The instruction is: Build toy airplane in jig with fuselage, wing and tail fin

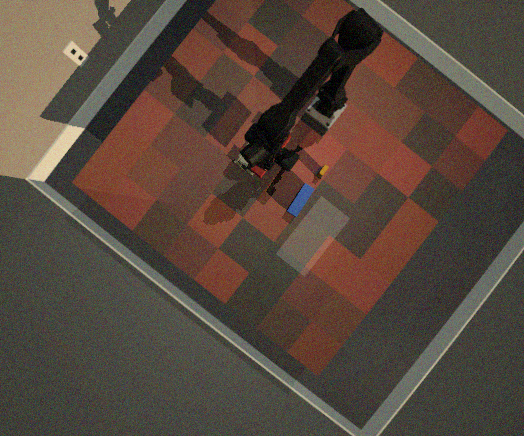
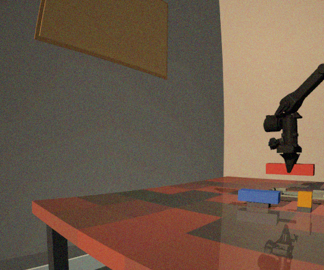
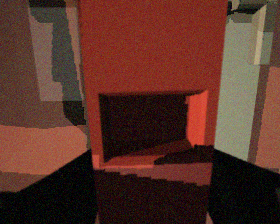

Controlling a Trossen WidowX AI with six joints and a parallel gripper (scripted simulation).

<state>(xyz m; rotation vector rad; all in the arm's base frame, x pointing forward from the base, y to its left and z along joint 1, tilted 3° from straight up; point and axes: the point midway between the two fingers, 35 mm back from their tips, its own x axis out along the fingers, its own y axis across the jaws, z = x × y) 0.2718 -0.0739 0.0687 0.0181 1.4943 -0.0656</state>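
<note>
Top view: the red fuselage (image 1: 258,171) is barely glimpsed under the gripper (image 1: 264,167); it should be kept level and squared to the jig (image 1: 318,119) before lowering.

Exterior view: the fuselage is carried high above the table (image 2: 131,223), clamped mid-length.

Wrist view: its socket (image 3: 146,125) is seen just beyond the half-closed jaws.

The arm reaches out, wrist turned straight down; the gripper (image 2: 289,169) hangs well above the table, jaws apparently clamped on the red fuselage (image 2: 304,169).

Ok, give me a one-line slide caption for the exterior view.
Claw holds the red fuselage level above the table, with blue wing and yellow tail fin waiting below.
</note>
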